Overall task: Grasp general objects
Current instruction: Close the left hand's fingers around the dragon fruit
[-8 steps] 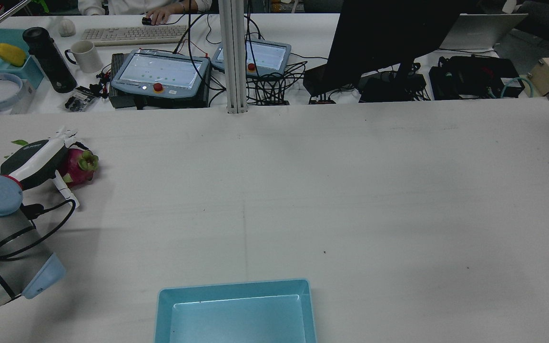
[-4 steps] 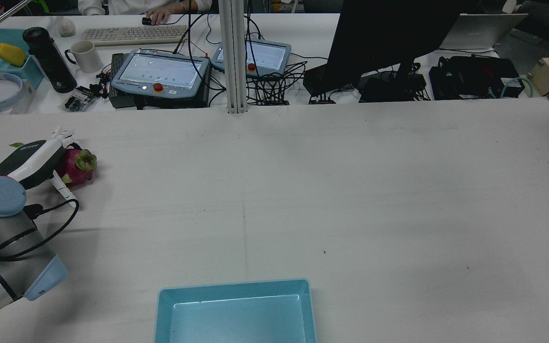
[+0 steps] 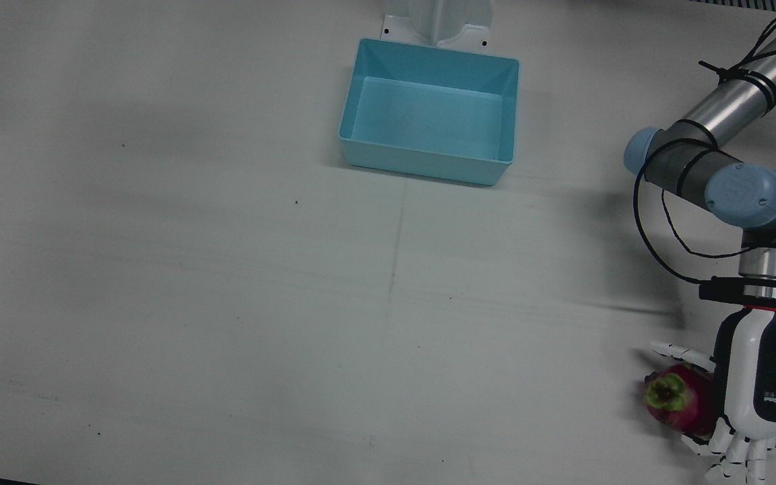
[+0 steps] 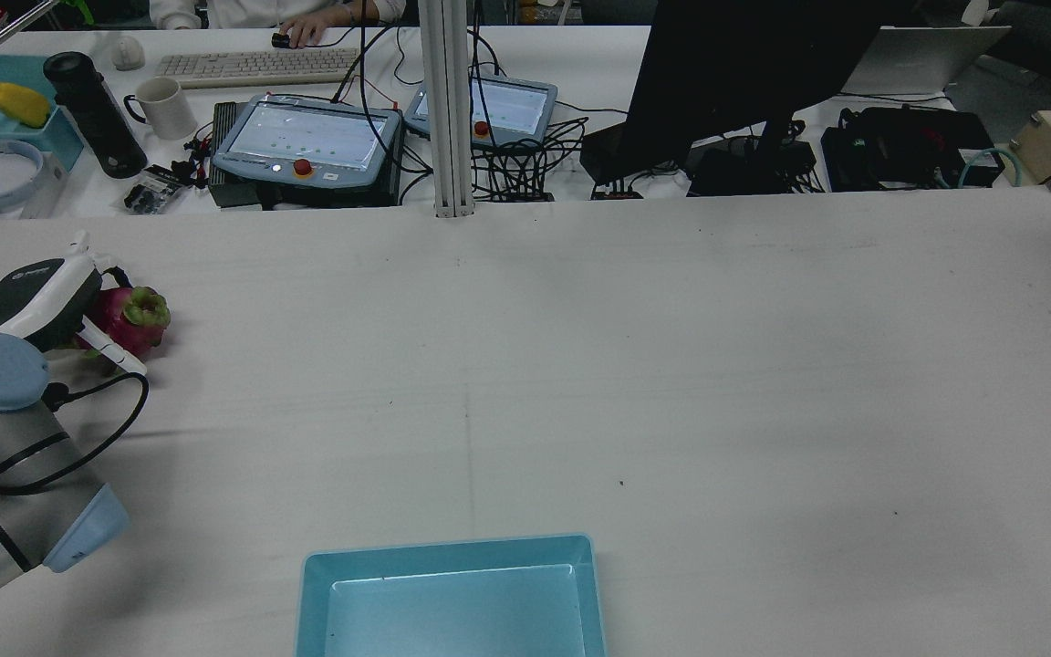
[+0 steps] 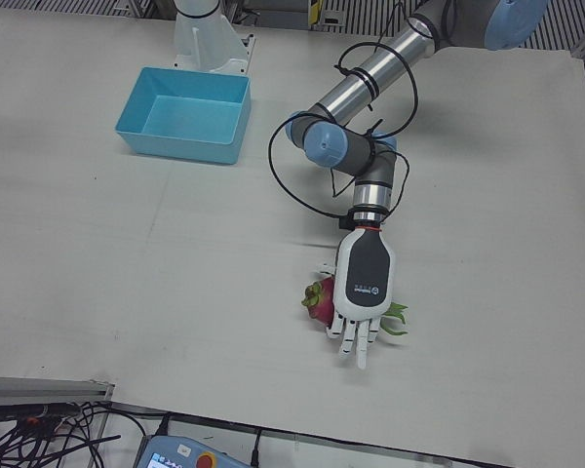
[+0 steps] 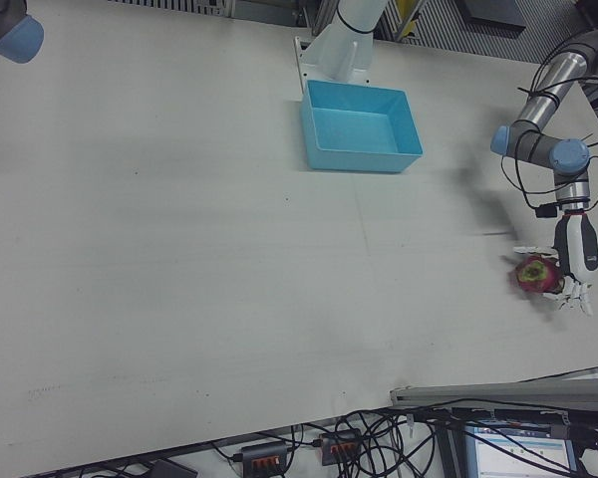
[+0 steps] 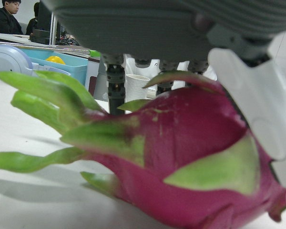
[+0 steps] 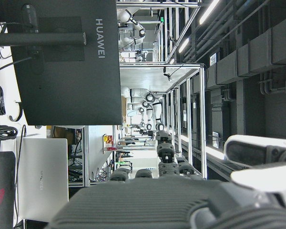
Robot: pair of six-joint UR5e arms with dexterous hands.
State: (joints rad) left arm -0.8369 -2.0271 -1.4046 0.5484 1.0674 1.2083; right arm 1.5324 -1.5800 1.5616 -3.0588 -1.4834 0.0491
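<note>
A magenta dragon fruit [image 4: 130,318] with green scales lies on the white table at its far left in the rear view. My left hand [image 4: 31,294] is low against it, fingers partly bent, closing around it. From above, the left hand [image 3: 760,380] covers one side of the dragon fruit [image 3: 679,400], with the thumb splayed behind it. The left hand view is filled by the dragon fruit [image 7: 181,157] right under the palm. My right hand [image 8: 171,202] shows only in its own view, raised, fingers extended, holding nothing.
A light blue bin [image 3: 422,168] stands empty near the pedestals, seen as the bin [image 4: 448,546] at the rear view's bottom edge. Beyond the table's far edge are pendants [image 4: 306,141], a monitor [image 4: 726,73], cables and a person's hand [image 4: 302,32] on a mouse.
In the rear view my left hand has slid to the left and slightly away, and the dragon fruit has shifted left along with it.
</note>
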